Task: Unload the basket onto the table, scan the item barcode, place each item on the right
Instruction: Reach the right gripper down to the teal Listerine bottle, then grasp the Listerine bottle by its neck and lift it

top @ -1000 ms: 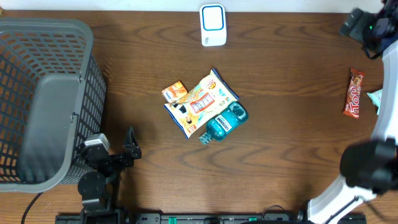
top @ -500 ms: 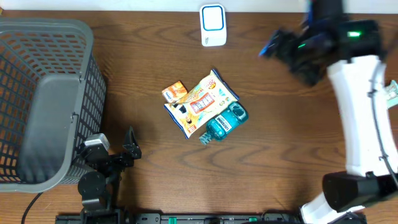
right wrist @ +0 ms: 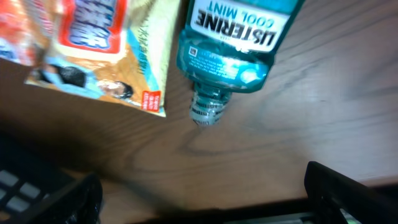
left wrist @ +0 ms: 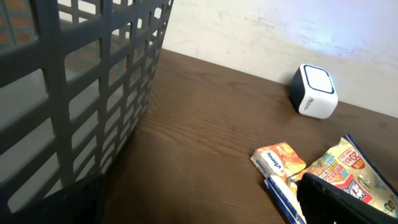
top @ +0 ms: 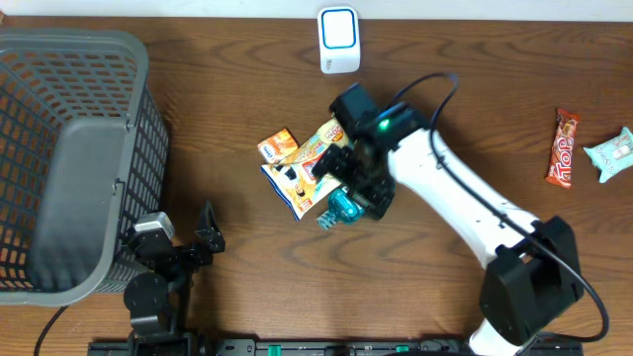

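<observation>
Between the fingers of the right gripper [right wrist: 199,202], which are seen spread to the lower corners of the right wrist view, nothing is held. Only bare table [right wrist: 280,143] is seen there, and the jaws are set fully apart. Just ahead of them the mouthwash bottle [right wrist: 233,37] is found lying flat with its label up. Its long axis is pointed at the gripper, clear cap nearest, so the open jaws are set across that axis rather than along it. Against the bottle's side a snack bag [right wrist: 93,50] is laid, and a small orange packet [top: 278,145] is seen beyond the bag, on the side away from the bottle. Well past the bottle's base, the scanner [top: 338,40] is stood at the far edge. The bottle is judged the likelier item, being centred before the jaws, though the bag cannot be ruled out. The left gripper [top: 203,237] is placed well apart from the bottle, beside the basket [top: 69,158], its jaws likewise open and empty, so the right arm is plainly the nearer.
</observation>
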Available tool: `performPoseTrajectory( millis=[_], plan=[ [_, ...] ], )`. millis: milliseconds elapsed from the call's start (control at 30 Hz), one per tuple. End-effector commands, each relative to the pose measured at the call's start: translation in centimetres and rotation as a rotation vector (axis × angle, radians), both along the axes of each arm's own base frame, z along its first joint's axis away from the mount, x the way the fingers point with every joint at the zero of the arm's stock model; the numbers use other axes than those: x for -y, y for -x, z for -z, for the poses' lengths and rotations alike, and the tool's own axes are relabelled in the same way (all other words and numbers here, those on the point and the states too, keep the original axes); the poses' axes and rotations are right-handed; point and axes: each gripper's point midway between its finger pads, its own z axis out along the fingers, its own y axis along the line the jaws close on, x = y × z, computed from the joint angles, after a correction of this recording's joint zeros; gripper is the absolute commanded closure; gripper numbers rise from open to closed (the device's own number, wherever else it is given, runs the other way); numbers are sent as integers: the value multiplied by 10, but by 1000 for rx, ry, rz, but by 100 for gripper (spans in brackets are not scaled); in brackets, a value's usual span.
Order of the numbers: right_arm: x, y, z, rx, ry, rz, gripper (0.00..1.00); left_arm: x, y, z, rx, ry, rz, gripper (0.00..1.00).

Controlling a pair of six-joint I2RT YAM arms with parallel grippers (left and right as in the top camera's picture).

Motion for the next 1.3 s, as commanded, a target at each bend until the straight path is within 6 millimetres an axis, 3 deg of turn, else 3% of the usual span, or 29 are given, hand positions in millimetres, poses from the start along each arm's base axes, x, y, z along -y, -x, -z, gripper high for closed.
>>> performPoseTrajectory(
  millis=[0, 100, 167, 433, 600, 733, 867, 1067, 1167, 1267],
  plan=[
    [-3, 8, 19, -20, 32, 81, 1, -1, 0, 14, -32, 14, -6, 2],
    [-4, 13, 35, -19, 58, 120, 2, -1, 0, 14, -32, 14, -6, 2],
    [-9, 15, 44, -8, 51, 121, 13, -1, 0, 14, -32, 14, -6, 2],
    [-20, 20, 76, 81, 57, 113, 30, -1, 0, 14, -32, 14, -6, 2],
    [-7, 16, 87, 158, 146, 134, 36, -1, 0, 14, -32, 14, -6, 2],
    [-5, 15, 90, 170, 157, 145, 56, -1, 0, 14, -32, 14, -6, 2],
    [-7, 16, 98, 163, 161, 140, 57, -1, 0, 14, -32, 14, -6, 2],
    [-14, 26, 128, 89, 167, 117, 57, -1, 0, 14, -32, 14, -6, 2],
    [-15, 32, 141, 45, 167, 108, 70, -1, 0, 14, -32, 14, -6, 2],
    [-16, 35, 141, 34, 159, 65, 84, -1, 0, 14, -32, 14, -6, 2]
  ],
)
